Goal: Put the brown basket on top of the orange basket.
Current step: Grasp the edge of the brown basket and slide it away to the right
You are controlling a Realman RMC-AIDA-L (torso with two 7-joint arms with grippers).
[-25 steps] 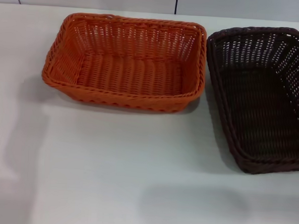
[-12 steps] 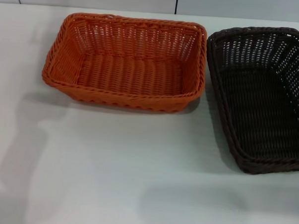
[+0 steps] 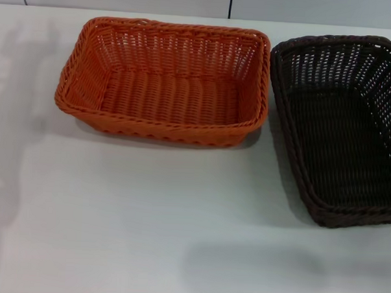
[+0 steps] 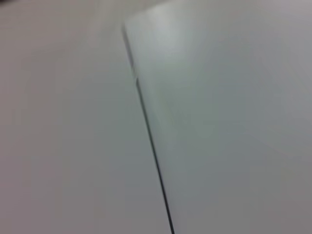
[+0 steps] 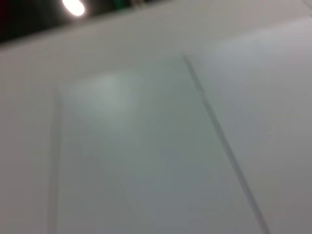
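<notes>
nothing of the task looks done yet, as far as the views show: both baskets sit apart on the white table (image 3: 147, 216), neither lifted nor stacked. all of it is left — grasp the dark one, raise it, carry it over and set it on the orange one.

neither gripper appears in the head view, and both wrist views show only pale panels and a dark seam, no fingers at all, so i cannot tell whether either hand is open or closed. with no fingers to measure from, the baskets can only be placed against each other.

nearest, the table front is bare. farther back, the brown basket (image 3: 342, 133) stands upright at the right side, partly cut by the view's edge. it is very dark woven wicker with a braided rim and open-weave sloping walls, and nothing lies in it. just beside it to the left, rims close at the far corner, the orange basket (image 3: 166, 83) stands upright too, same build, also holding nothing.
</notes>
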